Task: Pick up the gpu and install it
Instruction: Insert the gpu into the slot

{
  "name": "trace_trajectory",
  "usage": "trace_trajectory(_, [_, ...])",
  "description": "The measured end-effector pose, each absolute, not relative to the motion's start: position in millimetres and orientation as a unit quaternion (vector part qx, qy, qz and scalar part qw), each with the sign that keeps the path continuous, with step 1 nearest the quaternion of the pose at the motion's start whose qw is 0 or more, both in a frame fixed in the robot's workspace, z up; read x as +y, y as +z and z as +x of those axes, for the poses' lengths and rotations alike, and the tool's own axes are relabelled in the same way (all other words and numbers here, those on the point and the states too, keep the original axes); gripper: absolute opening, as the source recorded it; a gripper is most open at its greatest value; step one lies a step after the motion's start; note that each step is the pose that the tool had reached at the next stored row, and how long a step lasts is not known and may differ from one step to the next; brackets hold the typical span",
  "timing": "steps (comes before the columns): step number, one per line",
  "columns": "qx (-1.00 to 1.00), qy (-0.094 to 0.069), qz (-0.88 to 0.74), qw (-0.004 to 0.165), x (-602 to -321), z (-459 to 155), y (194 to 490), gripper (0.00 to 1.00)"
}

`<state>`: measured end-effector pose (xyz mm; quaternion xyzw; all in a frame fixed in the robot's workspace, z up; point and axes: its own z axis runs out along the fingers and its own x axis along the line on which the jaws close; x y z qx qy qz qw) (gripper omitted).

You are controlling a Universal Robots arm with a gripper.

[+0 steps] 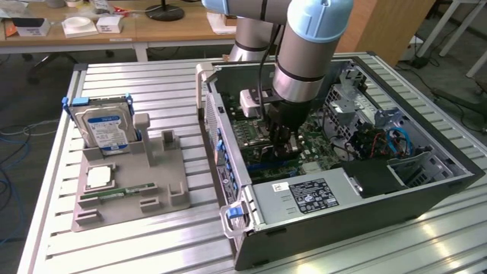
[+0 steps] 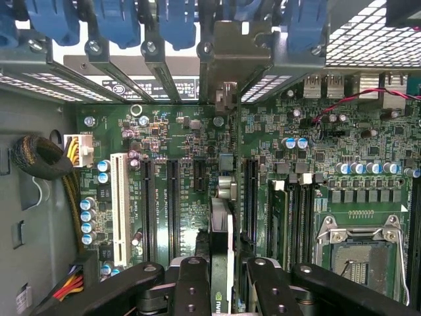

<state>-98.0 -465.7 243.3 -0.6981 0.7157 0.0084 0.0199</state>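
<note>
Card held on edge above the slots

The claw (image 2: 223, 276) is closed part-way onto the gpu (image 2: 221, 227), which stands on edge between its fingers, low over the motherboard (image 2: 342, 131) inside the computer case (image 1: 343, 228), just beside a long black slot (image 2: 250, 197). I cannot tell whether the card's edge lines up with a slot. Pressed down off-line, it could jam, twist in the grip or scrape nearby parts. Farther off, a hard drive (image 1: 106, 125) stands in a grey holder (image 1: 152, 194) on the tabletop (image 1: 152, 80).
</note>
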Motion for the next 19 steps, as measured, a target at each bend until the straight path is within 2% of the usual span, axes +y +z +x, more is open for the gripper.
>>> trace_trajectory(19, [0.716,0.008,-0.698,0.02,-465.0,-98.7,240.8,0.27])
